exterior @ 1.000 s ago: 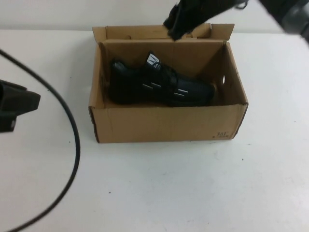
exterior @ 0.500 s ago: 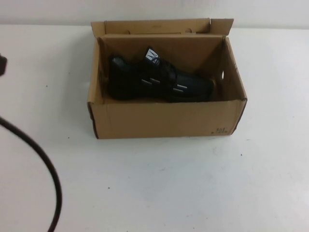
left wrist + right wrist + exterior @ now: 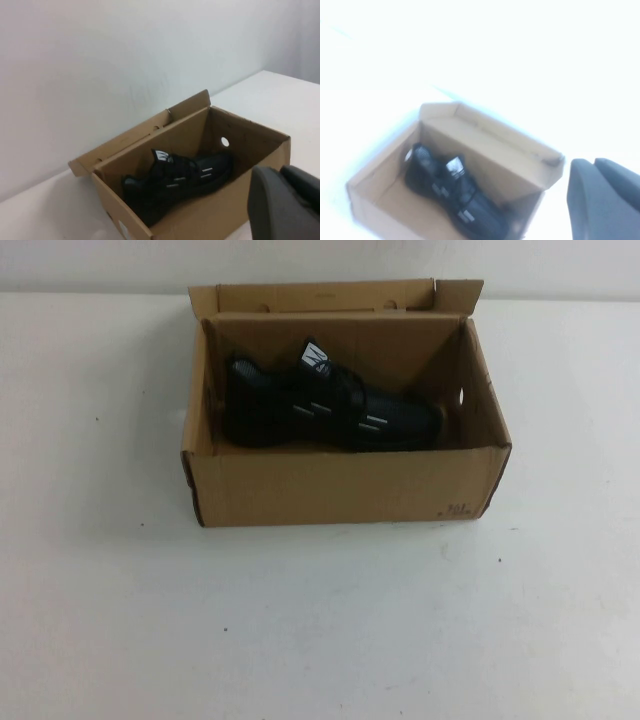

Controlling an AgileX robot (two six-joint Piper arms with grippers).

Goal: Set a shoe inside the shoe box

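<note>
The black shoe [image 3: 330, 410] lies on its side inside the open brown shoe box [image 3: 340, 490], toe towards the right wall. It also shows in the left wrist view [image 3: 180, 180] and the right wrist view [image 3: 455, 200], inside the box [image 3: 200, 220] [image 3: 490, 145]. Neither arm shows in the high view. My left gripper [image 3: 280, 172] is shut and empty, held back from the box on its left side. My right gripper [image 3: 594, 165] is shut and empty, raised above and away from the box.
The box stands at the back middle of the white table [image 3: 320, 620], its rear flap [image 3: 320, 295] upright near the wall. Nothing else lies on the table.
The right arm has lifted away from above the box's rear flap and left the high view. The left arm and its black cable have withdrawn to the left, out of view. The shoe and box are unmoved.
</note>
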